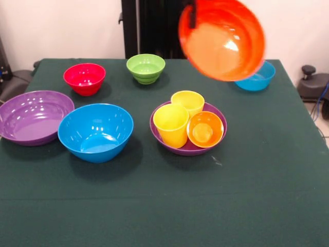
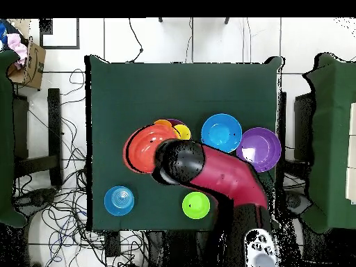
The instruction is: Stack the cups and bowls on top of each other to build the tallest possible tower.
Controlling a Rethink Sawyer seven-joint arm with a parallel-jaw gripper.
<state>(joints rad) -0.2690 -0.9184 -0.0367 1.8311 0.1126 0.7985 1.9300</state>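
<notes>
Hand point(image 1: 193, 18): grasps the rim of the large glossy orange plastic bowl point(image 1: 222, 39), held tilted in the air.
Purple plastic bowl point(image 1: 191, 149) with three cups: on the table point(image 1: 164, 206), below the hand.

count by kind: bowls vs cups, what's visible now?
Large glossy plastic bowls: 4: orange, held aloft; blue; empty purple; purple under the cups.
Small plastic bowls: 3: red; light green; blue.
Tapered plastic cups: 3: yellow, yellow, orange.
Total: 10
</notes>
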